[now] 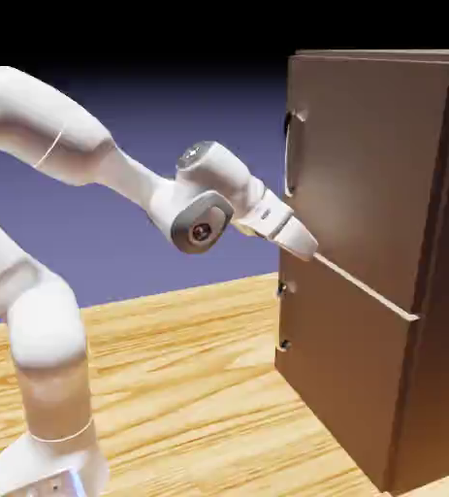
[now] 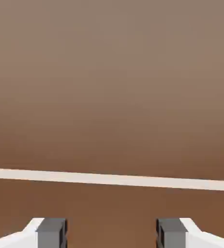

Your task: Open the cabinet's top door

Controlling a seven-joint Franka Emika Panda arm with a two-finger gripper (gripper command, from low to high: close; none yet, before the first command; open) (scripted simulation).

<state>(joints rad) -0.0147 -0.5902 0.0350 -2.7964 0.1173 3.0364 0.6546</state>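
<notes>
Gripper (image 2: 111, 232) fingers (image 2: 52, 231) sit spread apart with nothing between them, right up against the cabinet (image 1: 432, 320). It's at the seam under the top door (image 1: 364, 165), below its handle (image 1: 291, 153).

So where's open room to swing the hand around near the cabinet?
The wooden table is bare between the robot's base and the cabinet, and the air in front of the top door is free. It is tight at the gripper, open and right against the seam below the door's handle.

Tall dark brown cabinet (image 1: 432, 291) upright on table, top door (image 1: 364, 165) shut, grey loop handle (image 1: 291, 155) at its left edge.
</notes>
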